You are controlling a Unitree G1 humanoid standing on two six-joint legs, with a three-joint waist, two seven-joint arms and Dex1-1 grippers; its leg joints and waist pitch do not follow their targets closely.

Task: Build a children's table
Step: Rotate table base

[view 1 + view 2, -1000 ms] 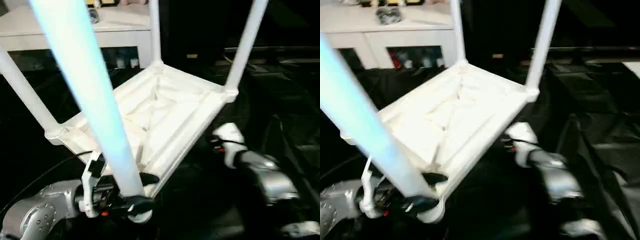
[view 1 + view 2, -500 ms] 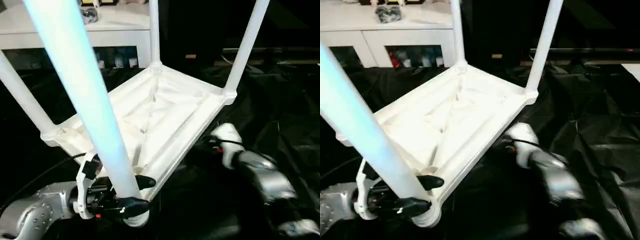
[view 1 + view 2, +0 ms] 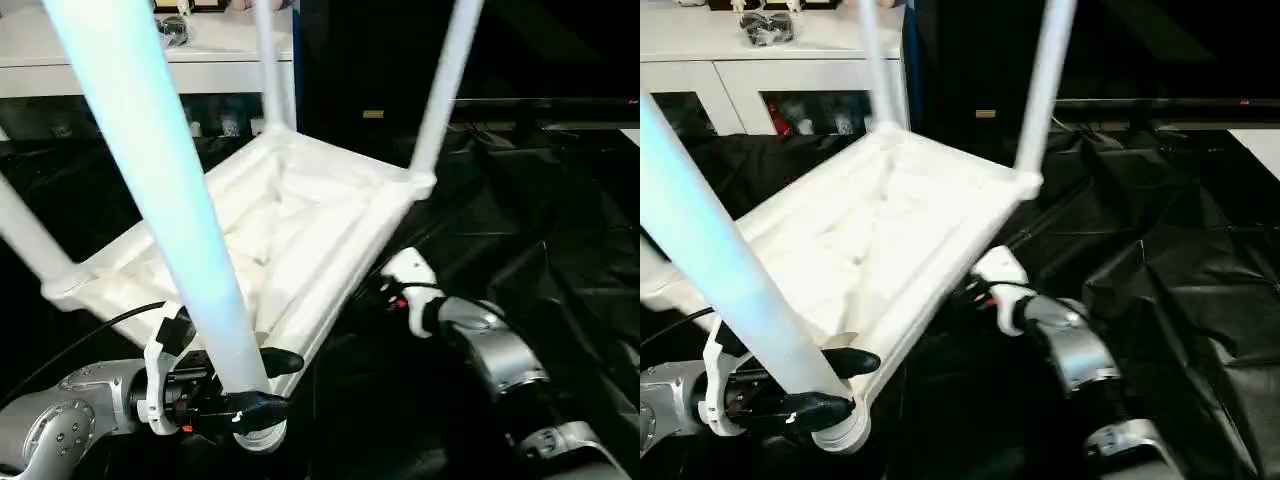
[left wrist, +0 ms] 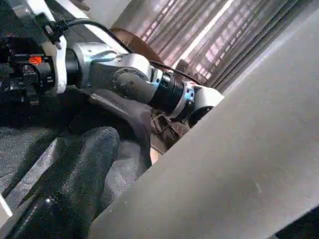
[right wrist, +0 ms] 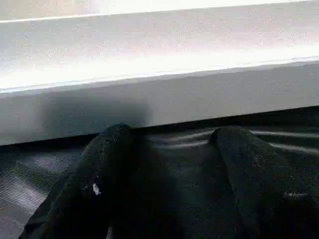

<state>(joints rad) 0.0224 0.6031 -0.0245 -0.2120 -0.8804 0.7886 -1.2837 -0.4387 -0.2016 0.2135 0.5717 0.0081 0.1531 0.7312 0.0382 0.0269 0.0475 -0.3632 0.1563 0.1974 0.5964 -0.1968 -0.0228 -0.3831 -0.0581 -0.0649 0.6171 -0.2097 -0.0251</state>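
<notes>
The children's table lies upside down on black cloth, its ribbed underside (image 3: 300,220) facing up. Its legs stand in the corner sockets. The near leg (image 3: 160,170) leans toward me from the front corner. My left gripper (image 3: 262,385) is shut on that leg's base just above the socket, one black finger (image 3: 283,360) on each side. In the left wrist view the leg (image 4: 239,164) runs past a dark finger (image 4: 84,169). My right gripper (image 5: 174,137) is open at the tabletop's right long rim (image 5: 159,84), with nothing between its fingertips.
A white cabinet (image 3: 790,60) with glass doors stands behind the table at the back left. Crumpled black cloth (image 3: 1160,250) covers the floor to the right. Two far legs (image 3: 440,90) and a left leg (image 3: 25,235) rise around the tabletop.
The table has shifted to the left. My left gripper stays at the base of the near leg, and my right gripper stays by the right rim.
</notes>
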